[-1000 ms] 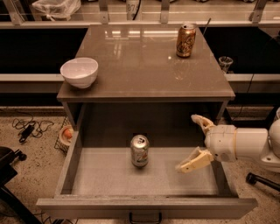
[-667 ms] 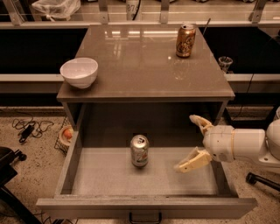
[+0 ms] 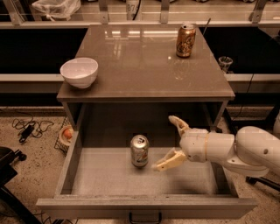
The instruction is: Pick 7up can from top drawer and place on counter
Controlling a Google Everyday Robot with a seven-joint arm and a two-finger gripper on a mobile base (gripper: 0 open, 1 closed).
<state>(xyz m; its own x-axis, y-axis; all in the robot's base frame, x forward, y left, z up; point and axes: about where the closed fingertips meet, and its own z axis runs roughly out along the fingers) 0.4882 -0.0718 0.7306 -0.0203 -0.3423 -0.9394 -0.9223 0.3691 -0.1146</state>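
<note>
Camera view, high and frontal on the cabinet: found top drawer [image 3: 109, 181] pulled well out, with its thick front panel nearest the lens and dark handle [image 3: 145, 217] at the lower edge. Noted 7up can [image 3: 139, 151] standing upright on the drawer's flat floor, roughly mid-width and toward the rear, pull-tab top facing up.

Located end effector [image 3: 164, 143] inside the drawer opening, just right of the 7up can, reaching in from the right on a white arm [image 3: 245, 151]. Found it released, with fingers spread wide: upper finger [image 3: 178, 124] raised toward the underside of the surface, lower finger [image 3: 170, 159] held low and angled toward the can. Judged the lower tip very near the can's right side but apart from it. Cannot tell whether that tip touches the drawer floor.

Inspected surface [image 3: 140, 65]: glossy, grey-brown, reflecting overhead lights. Logged gold-orange can [image 3: 185, 40] upright near the far right corner, and white bowl [image 3: 79, 72] at the left edge toward the front, well apart from each other.

Checked surroundings: dark cables [image 3: 28, 129] on the speckled floor at left, small basket [image 3: 65, 134] beside the cabinet's left side with contents not identifiable, small clear glass [image 3: 225, 63] on the ledge to the right, pale plastic bag [image 3: 57, 8] at upper left.
</note>
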